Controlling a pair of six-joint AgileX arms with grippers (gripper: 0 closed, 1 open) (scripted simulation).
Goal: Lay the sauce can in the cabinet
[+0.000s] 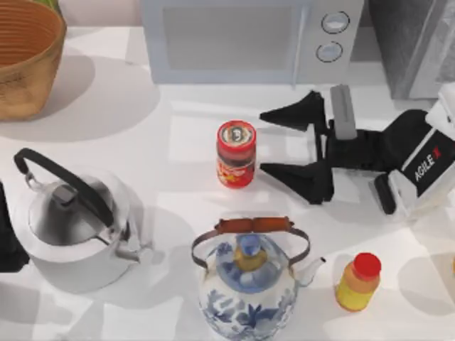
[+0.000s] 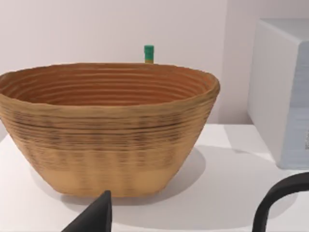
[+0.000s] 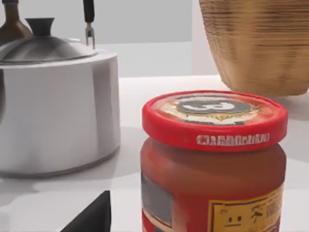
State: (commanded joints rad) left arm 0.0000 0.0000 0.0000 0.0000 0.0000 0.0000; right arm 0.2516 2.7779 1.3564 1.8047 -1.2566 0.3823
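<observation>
The right gripper lay low over the table with its black fingers spread wide and holding nothing, and the sauce can, a small red cylinder with a printed lid, stood upright just beyond the fingertips. Farther off sat a smooth steel kettle, and beyond it a ribbed woven basket.

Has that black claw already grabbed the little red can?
No: in the top view the right gripper is open, its fingers spread just beside the upright sauce can without touching it.
</observation>
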